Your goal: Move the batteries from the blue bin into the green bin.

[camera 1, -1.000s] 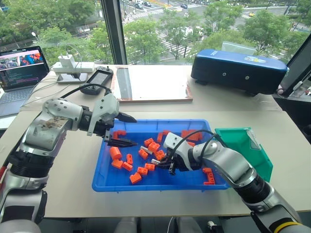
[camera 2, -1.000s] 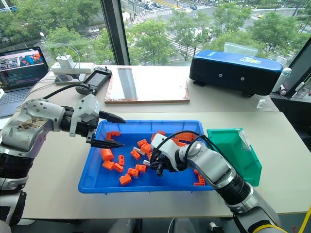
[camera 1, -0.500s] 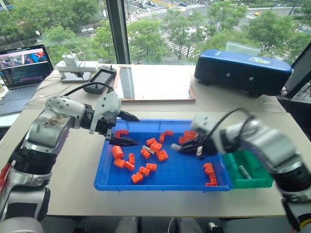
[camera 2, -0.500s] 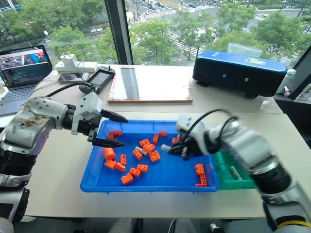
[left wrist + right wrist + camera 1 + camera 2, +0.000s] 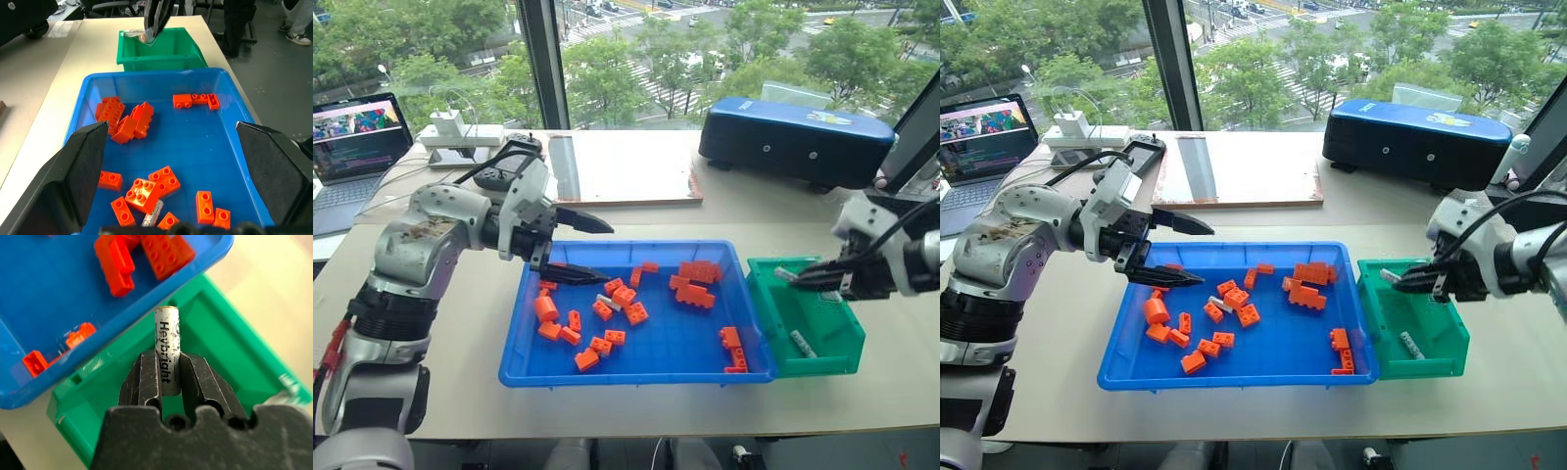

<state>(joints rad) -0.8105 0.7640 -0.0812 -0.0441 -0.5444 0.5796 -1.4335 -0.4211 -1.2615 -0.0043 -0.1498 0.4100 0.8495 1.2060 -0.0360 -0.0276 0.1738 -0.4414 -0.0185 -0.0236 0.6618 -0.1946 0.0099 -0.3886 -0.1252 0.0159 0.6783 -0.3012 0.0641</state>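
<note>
One battery binned, one over the bin, one still to fetch.
Right tool (image 5: 1408, 279), clamped on a silver cylindrical battery (image 5: 167, 345), hangs above the small green plastic bin (image 5: 1430, 360), where another battery (image 5: 1412, 345) lies; a third battery (image 5: 608, 303) remains among orange bricks (image 5: 695, 270) in the wide blue plastic tray (image 5: 636, 374); left tool (image 5: 582, 248) gapes empty.

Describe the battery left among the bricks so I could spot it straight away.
Start at the big blue bin in the middle of the table. Look at the cluster of orange bricks in its left half. A small silver-grey battery lies there beside them: the one thin metallic cylinder among blocky orange pieces.
</note>
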